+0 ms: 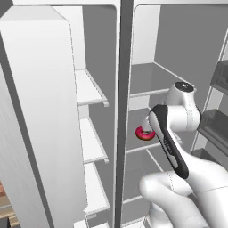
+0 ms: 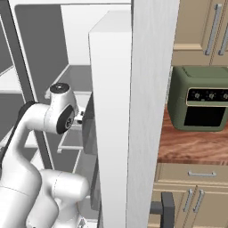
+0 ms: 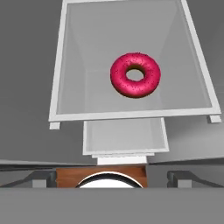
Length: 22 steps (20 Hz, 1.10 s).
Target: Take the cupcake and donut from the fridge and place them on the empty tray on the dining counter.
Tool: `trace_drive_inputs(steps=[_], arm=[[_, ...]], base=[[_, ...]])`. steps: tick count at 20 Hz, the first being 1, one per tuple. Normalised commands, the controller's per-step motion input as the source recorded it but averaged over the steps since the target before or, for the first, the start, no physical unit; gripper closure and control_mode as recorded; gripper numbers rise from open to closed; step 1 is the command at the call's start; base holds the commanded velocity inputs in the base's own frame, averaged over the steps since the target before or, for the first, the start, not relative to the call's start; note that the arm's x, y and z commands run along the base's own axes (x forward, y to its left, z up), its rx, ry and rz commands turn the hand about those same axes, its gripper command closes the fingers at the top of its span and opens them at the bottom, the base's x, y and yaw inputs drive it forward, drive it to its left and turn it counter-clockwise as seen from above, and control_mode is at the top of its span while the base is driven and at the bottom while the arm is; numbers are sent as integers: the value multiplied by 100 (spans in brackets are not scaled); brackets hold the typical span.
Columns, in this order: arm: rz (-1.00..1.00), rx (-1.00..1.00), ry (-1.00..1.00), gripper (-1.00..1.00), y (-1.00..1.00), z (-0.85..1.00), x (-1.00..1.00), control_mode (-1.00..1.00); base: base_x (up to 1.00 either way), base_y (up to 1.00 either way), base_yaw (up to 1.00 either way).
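The fridge [image 1: 53,111] stands with both doors swung wide, its white shelves stepping down through the middle of the left base view. On the right compartment's middle shelf [image 1: 147,144], just right of centre in that frame, lies the donut [image 1: 143,133], a glossy pink-red ring partly hidden behind the arm's dark-trimmed wrist. The white arm [image 1: 178,129] rises from the lower right and reaches in over that shelf.

In the hand view the donut [image 3: 135,75] sits flat in the upper middle of the frame, hole facing the camera, on a pale glass-like shelf [image 3: 87,96] with a white rim; it lies toward the right half of the shelf, clear of every edge. Lower shelves show as smaller rectangles beneath it, toward the bottom centre.

The gripper is released, its jaws spread as wide as they go and holding nothing (the finger tips themselves are hard to make out at the bottom of the hand view).

In the right base view the arm [image 2: 49,118] stands at the left, with the open fridge door [image 2: 133,111] filling the middle. At the right, a dark green countertop oven [image 2: 198,99] sits on a reddish wood counter [image 2: 191,149] above beige drawers [image 2: 196,176].
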Motion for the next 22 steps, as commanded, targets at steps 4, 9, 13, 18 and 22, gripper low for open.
trace_drive_inputs(steps=[4,9,13,18,22], arm=[[-1,0,3,-100,-50,-28,25,-100],[-1,0,0,-100,-18,-40,39,-100],[0,0,0,-100,-9,-33,43,-100],[0,0,0,-100,-15,-27,52,-100],[0,0,0,-100,-9,-26,52,-100]], base=[[0,0,0],[0,0,0],[0,0,0],[0,0,0],[0,0,0]])
